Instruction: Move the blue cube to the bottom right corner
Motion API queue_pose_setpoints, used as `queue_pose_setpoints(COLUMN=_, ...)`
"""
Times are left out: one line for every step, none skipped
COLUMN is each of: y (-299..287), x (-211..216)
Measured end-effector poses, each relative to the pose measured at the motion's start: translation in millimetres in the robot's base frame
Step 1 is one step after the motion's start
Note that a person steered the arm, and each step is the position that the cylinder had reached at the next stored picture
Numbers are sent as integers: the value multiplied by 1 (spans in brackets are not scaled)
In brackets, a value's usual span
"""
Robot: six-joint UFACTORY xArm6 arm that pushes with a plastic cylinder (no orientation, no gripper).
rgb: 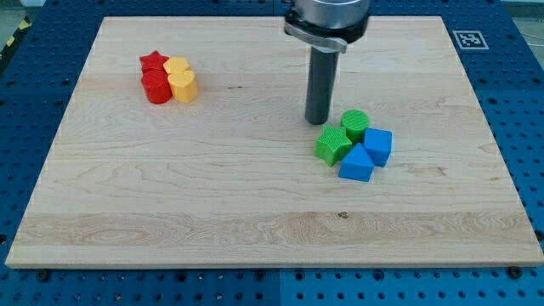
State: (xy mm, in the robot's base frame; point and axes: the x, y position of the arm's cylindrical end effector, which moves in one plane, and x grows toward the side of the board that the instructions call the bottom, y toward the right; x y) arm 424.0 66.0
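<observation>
The blue cube (379, 145) lies right of the board's centre, in a tight cluster. A green cylinder (354, 123) touches it at its upper left, a blue triangular block (356, 163) at its lower left, and a green star (333, 144) sits at the cluster's left. My tip (317, 121) is on the board just up and left of the cluster, close to the green star and the green cylinder, and about 70 px left of the blue cube. It touches no block that I can make out.
At the upper left a red star (154, 62), a red cylinder (157, 87), a yellow hexagon (177, 67) and a yellow heart (184, 86) stand packed together. The wooden board (255, 204) lies on a blue perforated table. A fiducial tag (468, 38) marks the top right corner.
</observation>
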Motion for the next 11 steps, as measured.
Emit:
queue_pose_setpoints(y=4, x=0)
queue_pose_setpoints(y=8, x=0)
queue_pose_setpoints(y=21, x=4)
queue_pose_setpoints(y=25, x=11)
queue_pose_setpoints(y=25, x=13)
queue_pose_setpoints(y=25, x=23)
queue_pose_setpoints(y=27, x=33)
queue_pose_setpoints(y=40, x=48)
queue_pose_setpoints(y=55, x=59)
queue_pose_setpoints(y=66, x=69)
queue_pose_setpoints(y=88, x=80)
